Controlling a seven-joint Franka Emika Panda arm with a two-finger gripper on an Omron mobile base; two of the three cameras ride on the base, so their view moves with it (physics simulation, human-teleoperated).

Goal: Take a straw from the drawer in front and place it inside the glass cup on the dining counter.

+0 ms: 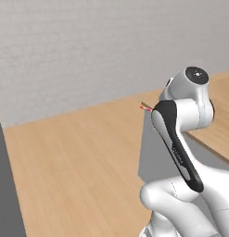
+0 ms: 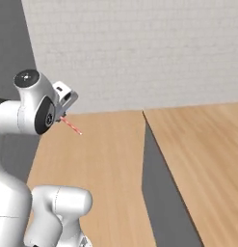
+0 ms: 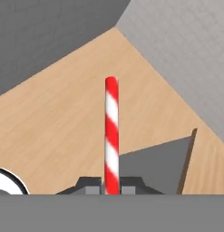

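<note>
A red-and-white striped straw (image 3: 111, 136) stands straight up between my gripper's (image 3: 112, 186) fingertips in the hand view, with the gripper shut on its lower end. From the right base view the straw (image 2: 71, 126) pokes out down and to the right from the gripper (image 2: 61, 115), held in the air over the floor. Its tip (image 1: 145, 109) peeks past the arm in the left base view. The dining counter (image 2: 202, 154), a light-wood top on a grey side, lies to the right, apart from the straw. The glass cup and the drawer are out of view.
Wood floor (image 2: 106, 164) stretches between me and a pale grey brick wall (image 2: 139, 53). A dark grey panel (image 1: 4, 194) stands at the left. The counter's grey side (image 3: 154, 167) shows beyond the straw in the hand view.
</note>
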